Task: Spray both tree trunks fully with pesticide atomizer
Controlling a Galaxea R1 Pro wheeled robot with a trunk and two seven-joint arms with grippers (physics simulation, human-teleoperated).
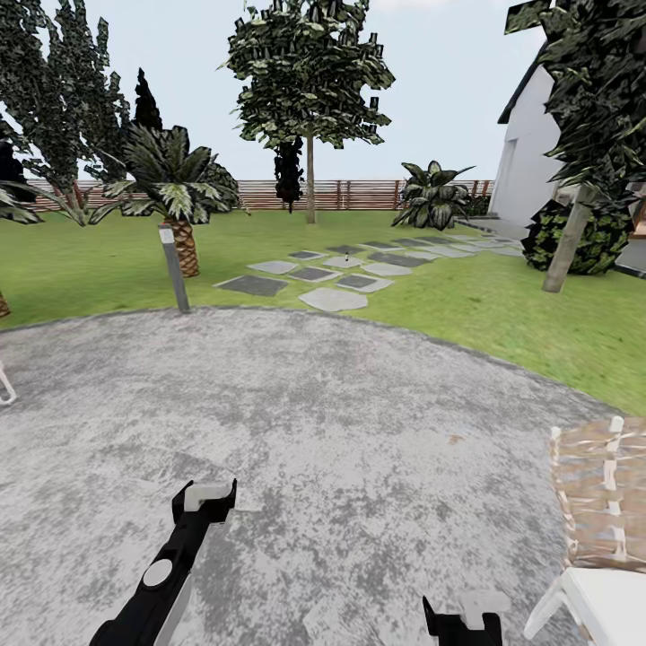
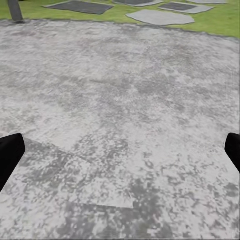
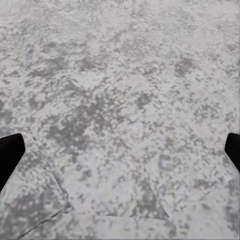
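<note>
On my side of the bollard post (image 1: pixel 173 269), paved circle (image 1: pixel 341 422): mottled grey ground, and I stand on it with both my arms low over it.
My left claw (image 1: pixel 208 495): nearer me than the post, fingers spread wide, nothing between them; my wrist camera shows its dark fingertips (image 2: pixel 10 155) at either edge over bare paving.
My right claw (image 1: pixel 462 615): to the right of the left one, likewise spread and empty (image 3: pixel 120 155).
Lawn (image 1: pixel 81 269): begins at the post and runs back to the slatted fence (image 1: pixel 359 193).
Stepping stones (image 1: pixel 334 298): right of the post, on the grass.
Pesticide atomizer: perhaps the tiny dark speck (image 1: pixel 346 259) on those stones; too small for me to tell.
Trees: one pale trunk (image 1: pixel 309 179) beyond the stones, another (image 1: pixel 563 247) far right of the post, leaning.
Wicker chair (image 1: pixel 597 498): well right of the post, on the paving's edge.
</note>
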